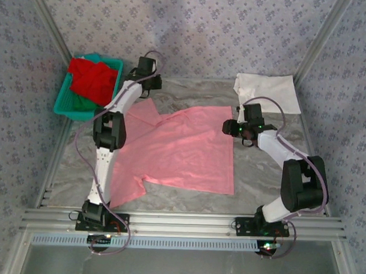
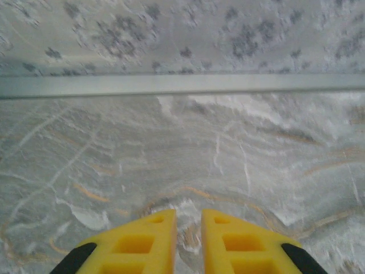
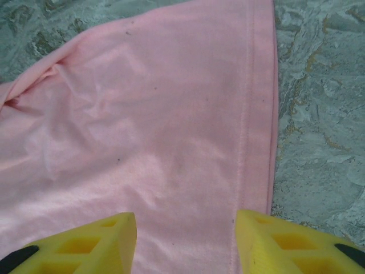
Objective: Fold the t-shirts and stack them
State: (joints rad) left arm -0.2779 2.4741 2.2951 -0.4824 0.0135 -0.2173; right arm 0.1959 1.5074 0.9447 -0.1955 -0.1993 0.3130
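Looking down from the top camera: the pink t-shirt [image 1: 182, 149] lies spread flat at the centre of the table [image 1: 260, 176]. A white t-shirt [image 1: 269, 92] lies folded at 2 o'clock. A teal basket [image 1: 63, 103] at 10 o'clock holds a red t-shirt [image 1: 92, 80] on top of a green t-shirt [image 1: 82, 103]. The left gripper [image 1: 144, 66] sits at 11 o'clock, beside the basket. The right gripper [image 1: 236, 128] sits at the pink shirt's 3 o'clock edge.

Left wrist camera: the left gripper [image 2: 188, 214] shows a narrow gap between its yellow fingers, with nothing in it. Bare table [image 2: 171, 148] lies below, a metal rail [image 2: 182, 84] at 12 o'clock.

Right wrist camera: the right gripper [image 3: 185, 220] stands with its fingers well apart, holding nothing, above the hem of the pink t-shirt [image 3: 159, 114]. Bare table [image 3: 319, 114] shows at 3 o'clock.
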